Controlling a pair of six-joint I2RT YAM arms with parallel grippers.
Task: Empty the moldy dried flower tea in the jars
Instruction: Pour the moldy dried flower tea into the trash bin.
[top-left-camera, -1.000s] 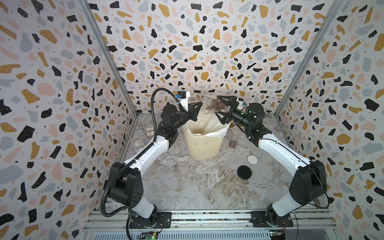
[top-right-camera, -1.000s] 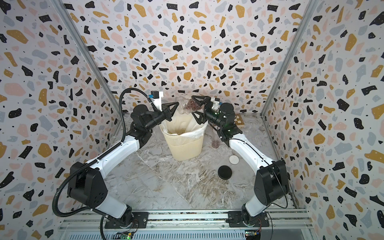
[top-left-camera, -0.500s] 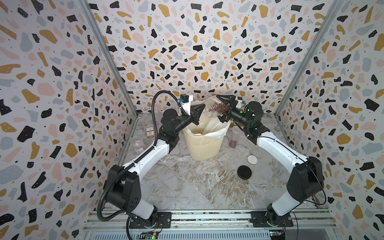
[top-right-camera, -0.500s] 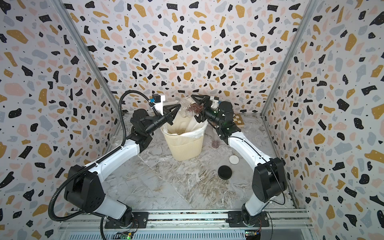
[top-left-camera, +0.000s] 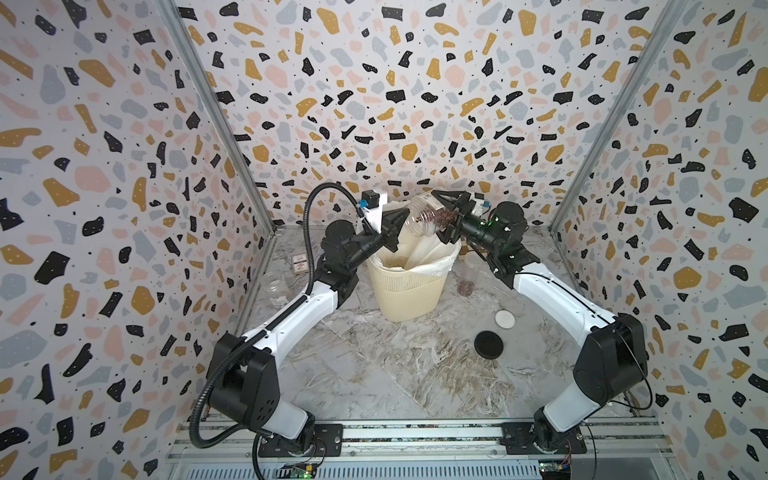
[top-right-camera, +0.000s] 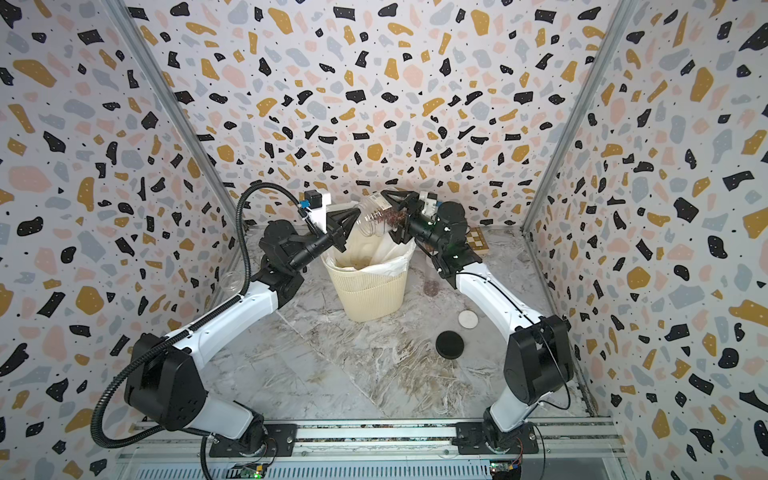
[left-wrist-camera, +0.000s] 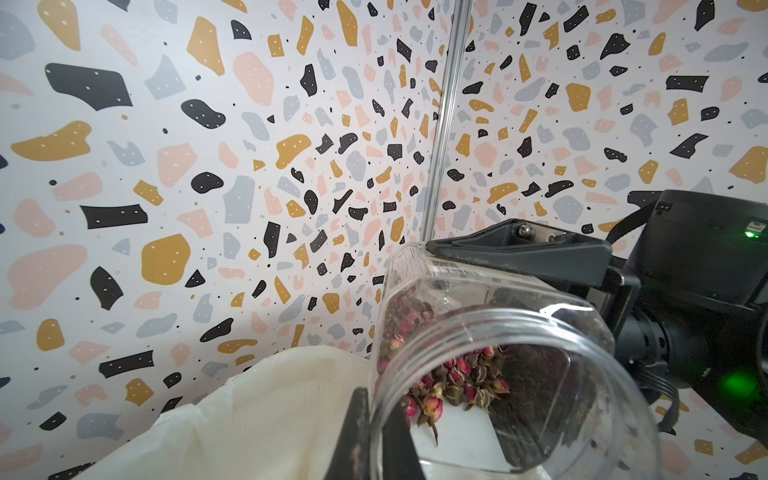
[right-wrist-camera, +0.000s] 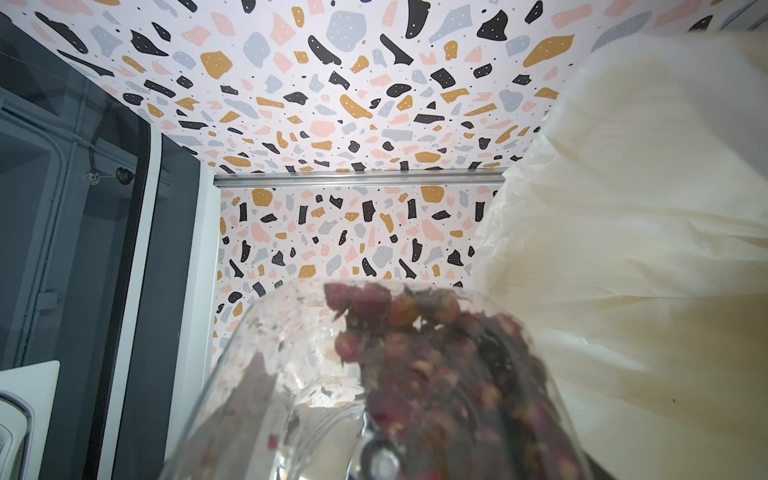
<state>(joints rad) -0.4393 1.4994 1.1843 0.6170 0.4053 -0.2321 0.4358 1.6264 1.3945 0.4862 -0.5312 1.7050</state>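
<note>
**Item 1.** Held jar (top-left-camera: 422, 216): clear, lidless, labelled. It is tipped on its side above the cream ribbed bin (top-left-camera: 409, 297) at far centre. Its mouth points left and slightly down over the white bag (top-left-camera: 419, 253). Contents: moldy dried flower tea (left-wrist-camera: 453, 380), reddish-pink buds heaped against the lower wall, short of the rim.

**Item 2.** Right tool (top-left-camera: 438, 216): clamped across the held jar's body, one finger above and one below.

**Item 3.** Left tool (top-left-camera: 405, 214): jaws nearly together at the held jar's mouth. In the left wrist view the rim wall appears to pass between the fingers (left-wrist-camera: 353, 432). Whether they pinch it cannot be told.

**Item 4.** Second jar (top-left-camera: 467, 276): upright on the table (top-left-camera: 395, 374), just right of the bin, with a little tea at its bottom.

**Item 5.** Third jar (top-left-camera: 274, 284): clear, on the table at the left wall.

**Item 6.** White lid (top-left-camera: 505, 319) and black lid (top-left-camera: 488, 344): flat on the table at right, nearer than the bin, close together but apart.
</note>
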